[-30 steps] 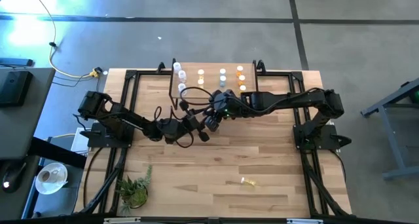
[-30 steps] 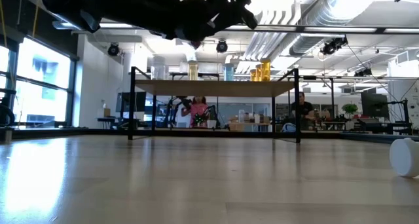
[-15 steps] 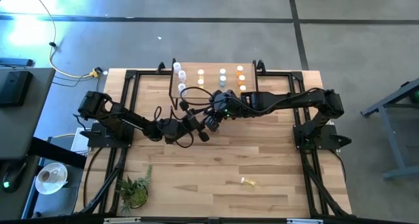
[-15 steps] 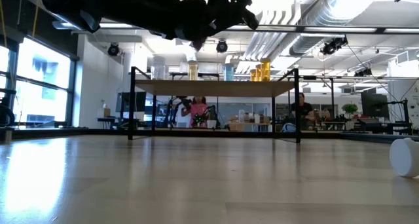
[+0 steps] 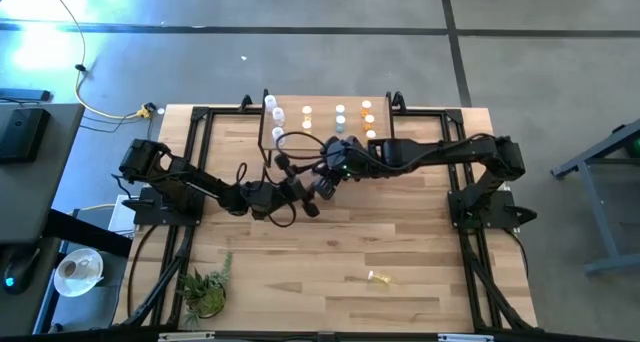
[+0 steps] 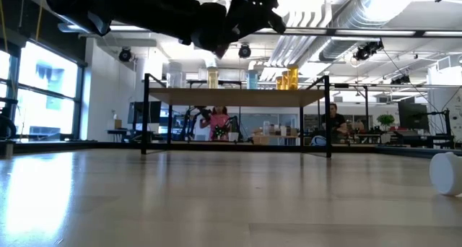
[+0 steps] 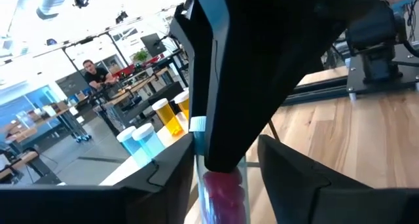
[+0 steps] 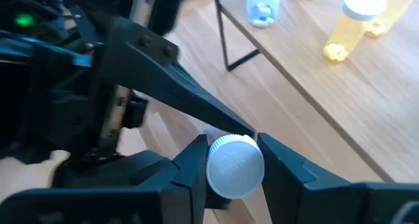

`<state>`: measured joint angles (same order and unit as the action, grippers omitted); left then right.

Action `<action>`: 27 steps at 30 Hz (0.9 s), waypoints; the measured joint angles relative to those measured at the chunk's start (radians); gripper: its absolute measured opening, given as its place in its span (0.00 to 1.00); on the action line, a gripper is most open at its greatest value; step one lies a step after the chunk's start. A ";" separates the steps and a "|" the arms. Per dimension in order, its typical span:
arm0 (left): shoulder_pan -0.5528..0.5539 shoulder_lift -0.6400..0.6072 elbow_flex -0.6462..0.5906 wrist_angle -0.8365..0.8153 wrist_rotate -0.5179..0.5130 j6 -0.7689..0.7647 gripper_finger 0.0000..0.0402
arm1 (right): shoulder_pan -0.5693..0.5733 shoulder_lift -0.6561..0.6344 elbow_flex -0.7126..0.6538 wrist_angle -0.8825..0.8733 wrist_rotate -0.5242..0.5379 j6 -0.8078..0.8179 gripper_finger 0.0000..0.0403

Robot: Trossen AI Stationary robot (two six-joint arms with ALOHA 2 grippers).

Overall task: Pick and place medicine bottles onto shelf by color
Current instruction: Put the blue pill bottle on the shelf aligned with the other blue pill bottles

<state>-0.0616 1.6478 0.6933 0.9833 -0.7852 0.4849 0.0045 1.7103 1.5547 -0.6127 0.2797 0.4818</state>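
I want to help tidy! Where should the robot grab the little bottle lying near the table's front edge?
Probably the yellowish body of the lying bottle, coming straight down from above. It lies on its side with bare table around it, so the fingers could close across its round middle.
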 joint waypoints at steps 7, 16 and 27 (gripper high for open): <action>0.000 0.000 0.000 -0.017 -0.047 -0.014 0.50 | -0.017 0.000 0.030 -0.088 0.001 0.000 0.25; 0.000 0.000 0.000 -0.019 -0.146 -0.028 0.52 | -0.028 -0.001 0.155 -0.260 0.054 -0.011 0.25; 0.000 0.000 0.000 -0.058 -0.147 -0.040 0.52 | -0.114 -0.001 0.251 -0.394 0.034 -0.042 0.25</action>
<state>-0.0612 1.6474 0.6930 0.9248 -0.9320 0.4453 -0.1091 1.7096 1.8057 -1.0065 0.3134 0.4394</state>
